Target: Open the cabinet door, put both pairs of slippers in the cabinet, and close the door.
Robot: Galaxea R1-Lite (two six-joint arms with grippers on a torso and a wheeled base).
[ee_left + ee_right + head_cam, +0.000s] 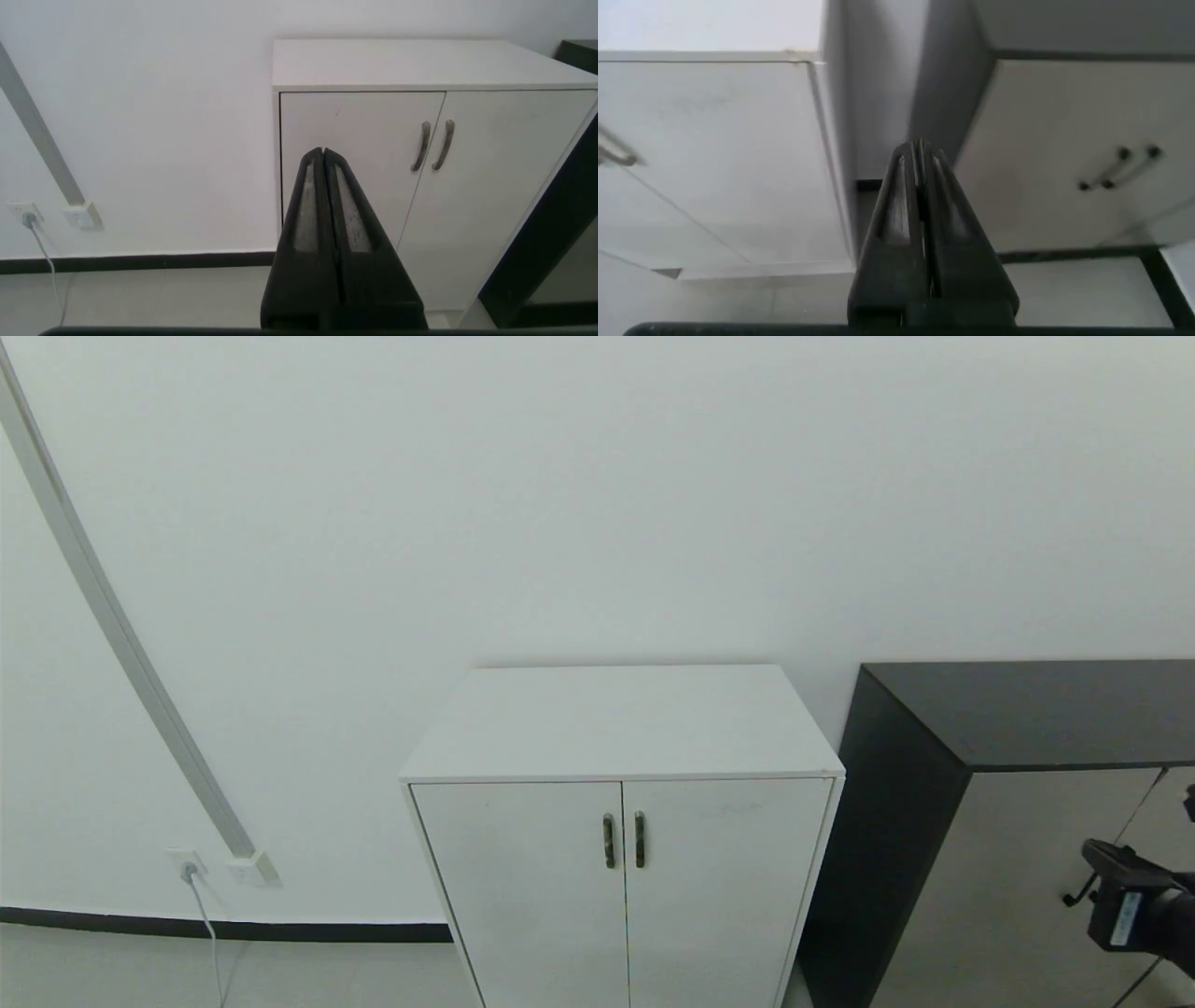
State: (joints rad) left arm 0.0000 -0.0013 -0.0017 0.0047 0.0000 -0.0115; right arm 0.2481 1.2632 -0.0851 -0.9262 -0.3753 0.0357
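Observation:
The white cabinet [621,728] stands against the wall with both doors shut; two dark handles [624,840] meet at its middle seam. My left gripper [322,152] is shut with nothing in it, held some way in front of the left door [360,149]. My right gripper [920,146] is also shut and holds nothing. It points at the narrow gap between the white cabinet's right door [719,159] and the dark cabinet [1083,140]. The right arm [1134,901] hangs low at the right, in front of the dark cabinet.
A black-topped cabinet [1027,709] with grey doors stands close to the right of the white one. On the left wall are a slanted cable duct [112,616], a socket [187,863] with a cord, and a dark skirting strip [224,927].

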